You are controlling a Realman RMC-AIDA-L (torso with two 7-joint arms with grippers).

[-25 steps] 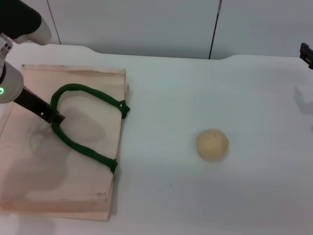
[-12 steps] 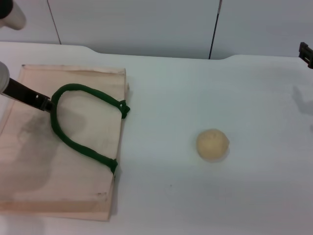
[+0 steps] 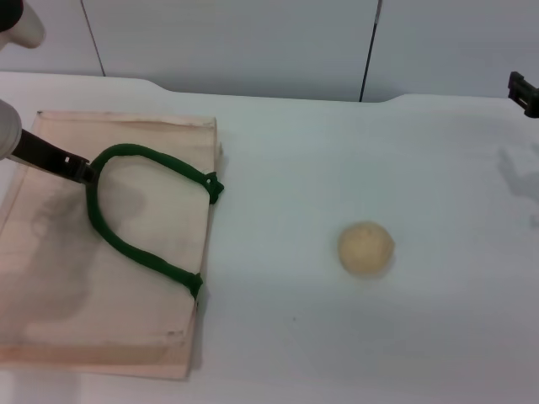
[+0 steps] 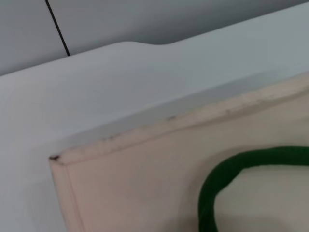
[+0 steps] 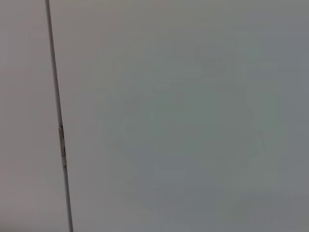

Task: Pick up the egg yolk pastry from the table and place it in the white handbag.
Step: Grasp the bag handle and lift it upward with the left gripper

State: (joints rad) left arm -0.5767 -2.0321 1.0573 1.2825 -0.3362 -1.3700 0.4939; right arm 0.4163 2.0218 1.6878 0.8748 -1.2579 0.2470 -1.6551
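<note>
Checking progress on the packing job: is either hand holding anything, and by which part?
The left hand is at the loop of the bag's green handle, but I cannot tell whether it is gripping it; the pastry lies free.

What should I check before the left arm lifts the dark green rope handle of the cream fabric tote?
1. Left gripper at the dark green rope handle: ok, its tip meets the loop's far end.
2. Grip actually closed on the handle: cannot tell.
3. Cream fabric tote open enough to receive anything: not ok, it lies flat on the white table.
4. Small pale yellow pastry ball reachable: ok, it sits alone on the table, apart from the tote.
5. Right gripper ready: cannot tell, only its edge shows at the far right.
</note>
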